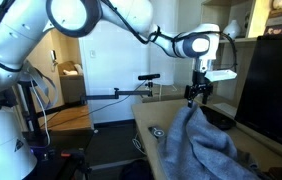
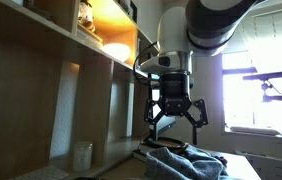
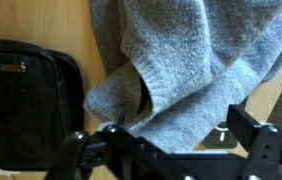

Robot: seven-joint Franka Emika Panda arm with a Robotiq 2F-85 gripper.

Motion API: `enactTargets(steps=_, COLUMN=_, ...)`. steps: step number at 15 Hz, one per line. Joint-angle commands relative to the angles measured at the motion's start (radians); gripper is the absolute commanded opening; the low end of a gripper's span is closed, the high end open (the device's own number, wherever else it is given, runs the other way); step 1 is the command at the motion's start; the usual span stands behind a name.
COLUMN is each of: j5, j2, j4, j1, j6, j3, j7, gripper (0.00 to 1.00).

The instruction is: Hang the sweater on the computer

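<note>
The end effector (image 3: pixel 168 150) fills the bottom of the wrist view, fingers spread wide and holding nothing, poised just above the sweater (image 3: pixel 181 60). The sweater lies heaped on the desk (image 1: pixel 147 118) beside a black pouch (image 3: pixel 26 100), and the computer (image 1: pixel 271 85) nearby has nothing draped over it. Judging from this, nothing is hung yet: the grasp, lift and draping are all still to do.

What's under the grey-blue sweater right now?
The grey-blue knit sweater lies bunched on the light wooden desk; bare wood shows around it. A black rectangular pouch sits beside it, uncovered. Whatever lies beneath the folds is hidden. The open gripper hangs above.
</note>
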Motion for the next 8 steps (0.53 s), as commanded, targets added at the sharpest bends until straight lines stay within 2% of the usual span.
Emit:
enactTargets(steps=1, j5=-0.024, j2=0.029, j4=0.057, j1=0.018, j6=-0.033, j3=-0.014, j7=0.022, gripper=1.00)
enactTargets(steps=2, j5=-0.005, j2=0.011, j4=0.014, j1=0.001, j6=-0.004, j3=0.002, j7=0.002, gripper=1.00)
enactTargets(steps=8, j5=-0.011, j2=0.018, j4=0.024, j1=0.004, j6=-0.004, j3=0.001, j7=0.001, gripper=1.00)
